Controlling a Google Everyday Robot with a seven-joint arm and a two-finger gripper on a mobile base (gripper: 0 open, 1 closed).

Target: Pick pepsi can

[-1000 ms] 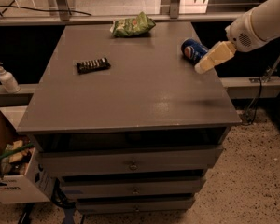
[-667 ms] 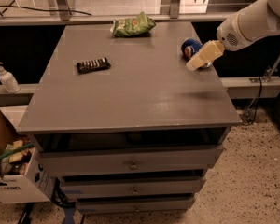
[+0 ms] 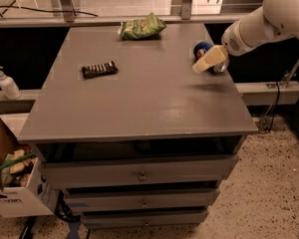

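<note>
The pepsi can (image 3: 203, 49) lies on its side near the right edge of the grey cabinet top (image 3: 139, 88), blue with a silver end, partly hidden behind my gripper. My gripper (image 3: 208, 60), cream-coloured at the end of a white arm coming in from the upper right, hovers just in front of the can and overlaps it in the camera view.
A green snack bag (image 3: 141, 27) lies at the back of the top. A flat black bar (image 3: 99, 69) lies to the left. The cabinet has drawers (image 3: 142, 175) below. A soap bottle (image 3: 6, 82) and a cardboard box (image 3: 12, 183) stand at the left.
My gripper has moved left and down along the right edge of the top, closer over the can. The can has not moved.
</note>
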